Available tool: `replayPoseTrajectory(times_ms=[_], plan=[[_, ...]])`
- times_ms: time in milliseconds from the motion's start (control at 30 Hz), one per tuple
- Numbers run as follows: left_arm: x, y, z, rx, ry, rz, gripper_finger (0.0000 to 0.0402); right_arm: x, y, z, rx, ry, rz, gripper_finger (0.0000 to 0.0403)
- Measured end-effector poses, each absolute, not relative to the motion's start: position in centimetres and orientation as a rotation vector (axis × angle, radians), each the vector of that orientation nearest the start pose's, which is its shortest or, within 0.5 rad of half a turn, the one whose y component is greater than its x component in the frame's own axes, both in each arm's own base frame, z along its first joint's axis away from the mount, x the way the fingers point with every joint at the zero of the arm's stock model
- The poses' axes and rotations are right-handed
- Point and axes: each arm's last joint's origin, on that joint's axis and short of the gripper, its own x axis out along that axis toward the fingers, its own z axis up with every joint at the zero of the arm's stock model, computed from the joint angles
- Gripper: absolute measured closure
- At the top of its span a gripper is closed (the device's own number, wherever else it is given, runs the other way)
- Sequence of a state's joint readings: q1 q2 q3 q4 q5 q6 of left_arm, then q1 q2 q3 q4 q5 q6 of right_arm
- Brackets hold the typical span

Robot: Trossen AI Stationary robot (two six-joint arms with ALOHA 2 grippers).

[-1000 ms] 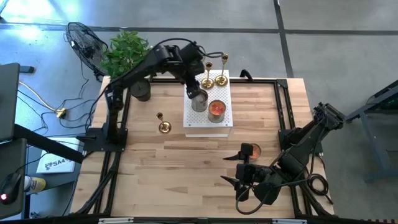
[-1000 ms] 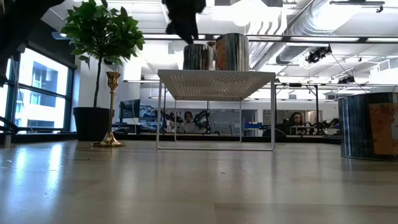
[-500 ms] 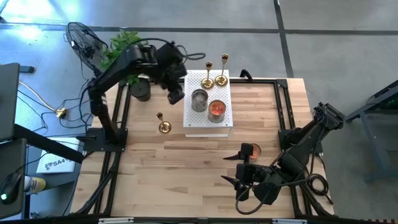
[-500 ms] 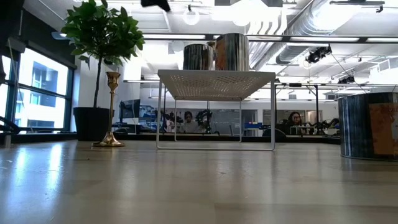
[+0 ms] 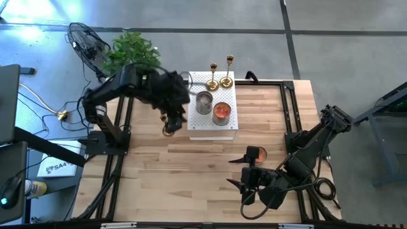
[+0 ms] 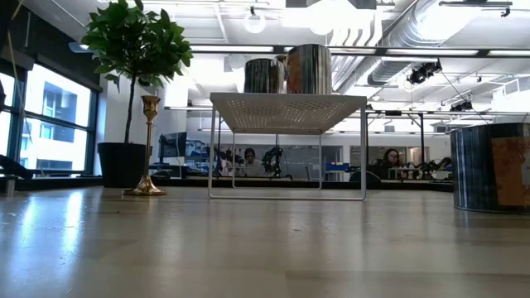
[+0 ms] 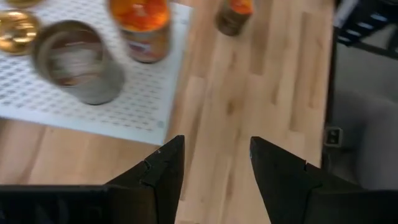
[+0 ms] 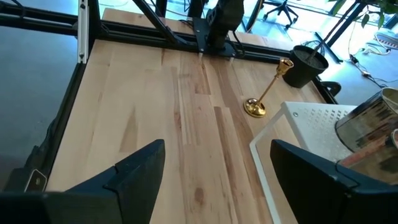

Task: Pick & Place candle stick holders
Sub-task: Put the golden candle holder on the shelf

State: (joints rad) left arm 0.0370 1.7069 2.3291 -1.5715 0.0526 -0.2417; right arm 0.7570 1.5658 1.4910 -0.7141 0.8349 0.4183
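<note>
- Right gripper (image 5: 245,175): parked at the near right of the wooden table (image 5: 191,184), fingers (image 8: 134,168) spread wide with nothing between them; bare boards show in the gap.
- Orange-labelled can (image 5: 255,154): standing on the table just beyond the right gripper, apart from the rack.
- One candle stick holder (image 5: 167,130): upright on the table, just beside the left edge of the white rack. From table height (image 6: 148,147) it stands alone, round base flat on the wood, slim stem, small cup on top. The right wrist camera also shows it (image 8: 264,93), untouched.
- Left gripper (image 5: 173,121): hanging above that lone holder, fingers (image 7: 158,177) parted, empty, with wood visible in the gap. It hangs well above the holder's top.
- White perforated rack (image 5: 226,130): a raised wire-legged shelf at the middle back of the table.
- Two cans on the rack: a silver one (image 5: 204,102) and an orange-topped one (image 5: 221,111), side by side toward its near half.
- Two more candle stick holders (image 5: 219,81): upright on the rack's far edge, close together, behind the cans.
- Potted plant (image 5: 130,54): on the table's far left corner.
- Floor fan (image 5: 86,41): left of the plant, off the table.
</note>
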Motion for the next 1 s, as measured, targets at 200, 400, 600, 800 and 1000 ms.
replayPoseTrajectory(times_ms=[200,400,600,800,1000], plan=[[27.0,0.2,48.2,-0.195,0.928,0.118,0.0222,25.4,21.0,34.7,-0.184,0.524,-0.179,0.0116],[24.0,3.0,47.8,-0.244,0.94,0.238,0.0222,25.3,20.9,34.5,-0.173,0.545,-0.172,0.0116],[18.7,4.1,45.0,-0.346,1.03,0.28,0.0222,25.5,20.6,34.5,-0.185,0.542,-0.194,0.0116],[17.3,4.2,43.2,-0.442,1.073,0.282,0.0222,26.6,19.3,34.4,-0.16,0.573,-0.199,0.0116],[19.3,4.5,41.1,-0.561,1.173,0.265,0.0222,27.4,18.1,34.4,-0.163,0.58,-0.236,0.0116]])
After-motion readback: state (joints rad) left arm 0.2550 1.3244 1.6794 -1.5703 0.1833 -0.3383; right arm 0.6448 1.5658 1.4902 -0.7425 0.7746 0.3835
